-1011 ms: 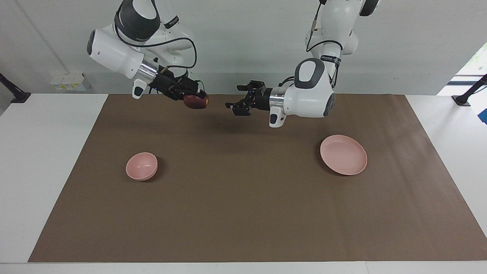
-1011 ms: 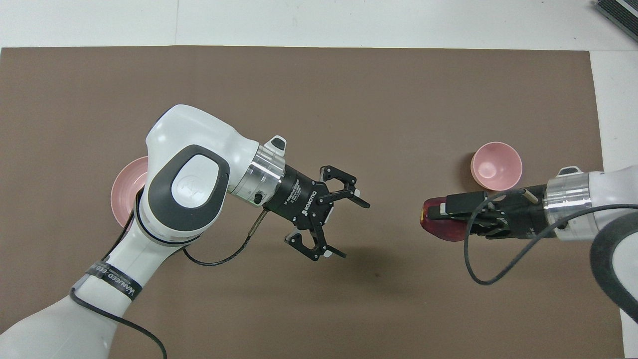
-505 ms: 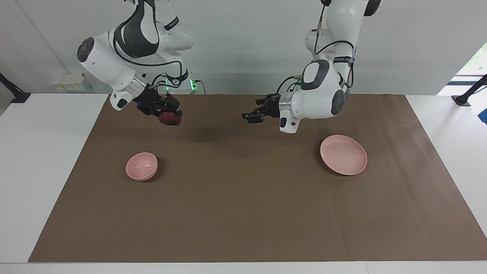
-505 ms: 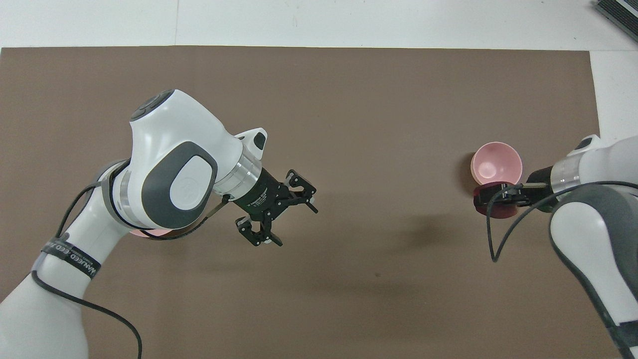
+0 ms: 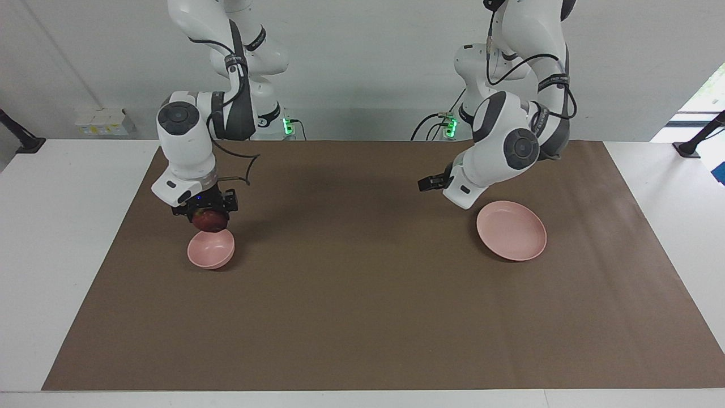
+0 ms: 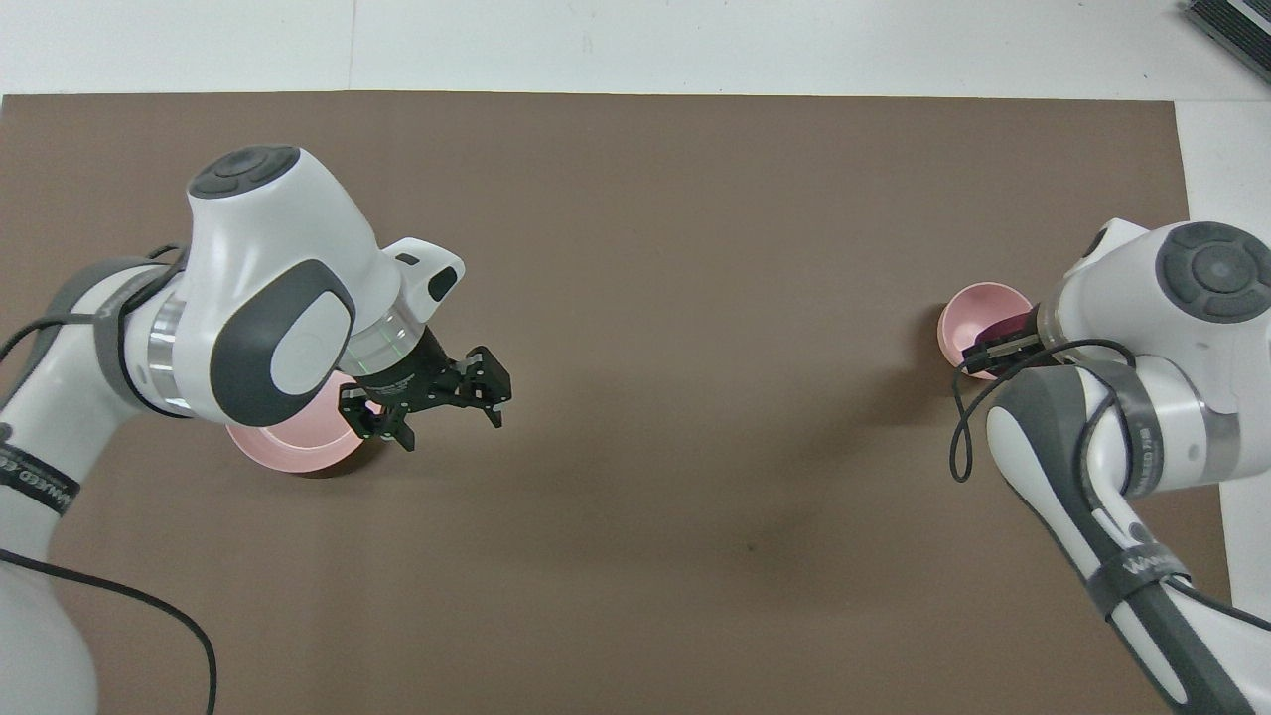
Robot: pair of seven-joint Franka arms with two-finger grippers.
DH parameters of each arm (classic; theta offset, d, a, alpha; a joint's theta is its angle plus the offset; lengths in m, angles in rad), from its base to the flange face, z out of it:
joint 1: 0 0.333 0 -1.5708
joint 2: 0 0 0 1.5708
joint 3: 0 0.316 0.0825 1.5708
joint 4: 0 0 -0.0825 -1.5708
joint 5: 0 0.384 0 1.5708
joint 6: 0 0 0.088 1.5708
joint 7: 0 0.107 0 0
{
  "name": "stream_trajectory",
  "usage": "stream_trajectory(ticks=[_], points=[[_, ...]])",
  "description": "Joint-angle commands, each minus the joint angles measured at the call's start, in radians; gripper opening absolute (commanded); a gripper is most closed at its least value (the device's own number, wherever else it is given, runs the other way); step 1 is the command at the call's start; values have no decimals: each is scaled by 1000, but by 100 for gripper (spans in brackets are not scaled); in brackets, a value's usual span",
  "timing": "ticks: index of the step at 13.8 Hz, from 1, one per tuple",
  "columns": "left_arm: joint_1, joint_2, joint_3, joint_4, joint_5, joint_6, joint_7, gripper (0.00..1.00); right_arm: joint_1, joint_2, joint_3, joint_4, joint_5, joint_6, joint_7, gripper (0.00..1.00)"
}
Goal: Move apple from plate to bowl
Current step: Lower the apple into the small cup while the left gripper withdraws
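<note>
Facing camera: high, across the bench [image 5: 362, 340], looking toward both robots. Overhead camera: above the robots' end, steeply down. Both share the brown mat [image 6: 695, 199].

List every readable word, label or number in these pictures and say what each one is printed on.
"WANEED": black band on the left arm, overhead view; the letters after it are cut off.
Grey lettering on the right arm: too blurred to read.
Bands on both arms in the facing view: too small to read.
Small print on the left gripper's black flange: too small to read.

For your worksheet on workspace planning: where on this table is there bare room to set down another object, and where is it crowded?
The brown mat lies bare between the bowl and plate, and farther from the robots. It is crowded at the bowl, where the right gripper holds the apple, and by the plate under the left gripper.
</note>
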Motion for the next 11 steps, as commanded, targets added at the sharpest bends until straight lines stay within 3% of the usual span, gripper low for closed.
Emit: stream_trajectory(ticks=[1, 3, 7, 11], points=[[31, -25, -5, 13, 143, -66, 155, 100, -1, 47, 1, 58, -84, 5, 26, 0], [64, -39, -5, 19, 202, -89, 203, 100, 3, 70, 1, 76, -100, 7, 43, 0], [119, -42, -3, 90, 177, -117, 221, 100, 8, 105, 6, 76, -127, 35, 107, 0], [135, -45, -6, 91, 176, -26, 224, 100, 18, 134, 6, 79, -123, 62, 129, 0]])
